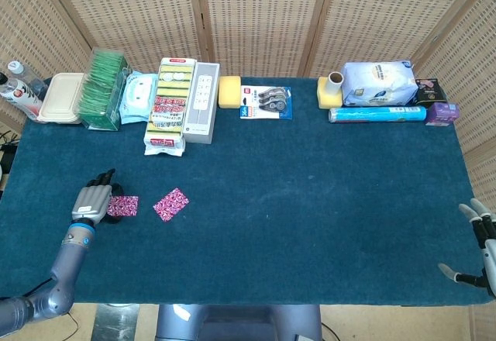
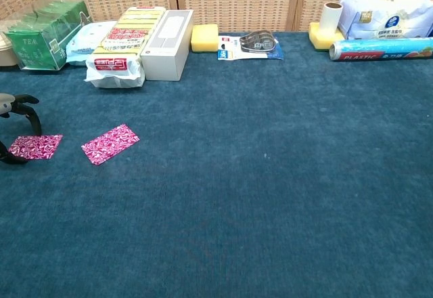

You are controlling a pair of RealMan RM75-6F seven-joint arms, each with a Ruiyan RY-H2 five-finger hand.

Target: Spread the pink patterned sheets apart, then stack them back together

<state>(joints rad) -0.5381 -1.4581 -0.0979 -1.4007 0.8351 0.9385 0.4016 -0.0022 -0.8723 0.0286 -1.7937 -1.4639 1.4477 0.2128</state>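
Over at the far left of the worktop [image 1: 310, 201], your left robot hand [image 1: 91, 201] sits with its fingers arched over the left edge of the first pink sheet [image 1: 122, 205]; from the chest view the fingertips [image 2: 28, 101] look poised around that sheet's near-left corner, but I cannot tell whether they are actually pinching it or just hovering, so call the grasp uncertain. Move right and you meet the second pink sheet [image 1: 171, 204], lying flat just beside the first, a clear gap of green cloth between them, its long axis tilted on a diagonal while the first one lies roughly square to the worktop edge. So the sheets are spread; my read is that the stacking half is what remains. The thing to weigh: the tilted sheet lies to the right of your left robot hand, close by. Far across at the right edge, your right robot hand [image 1: 478, 249] rests with fingers spread, holding nothing, well apart from both sheets. The left is plainly the nearer one.
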